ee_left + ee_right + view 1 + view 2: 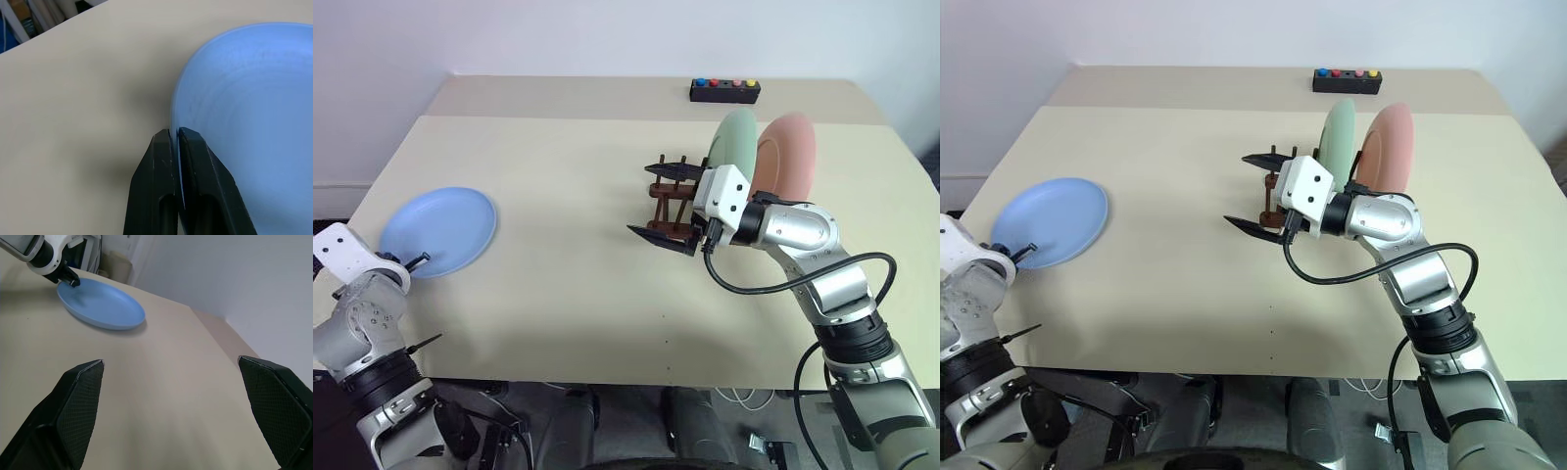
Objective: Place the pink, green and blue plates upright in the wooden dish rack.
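The green plate (734, 147) and pink plate (789, 157) are held upright, side by side, in the wooden dish rack (668, 203). The blue plate (440, 230) is seen near the table's (568, 186) left edge, its rim pinched by the left gripper (176, 134). The right gripper (671, 204) is spread wide over the empty left part of the rack.

Left gripper (176, 139) jaws clamped shut; right gripper (668, 204) jaws wide apart.

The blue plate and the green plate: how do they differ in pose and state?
The blue plate lies on the table; the green plate stands upright in the rack. The left pincer is shut on the blue plate's rim; nothing grips the green plate. Both are plain and round.
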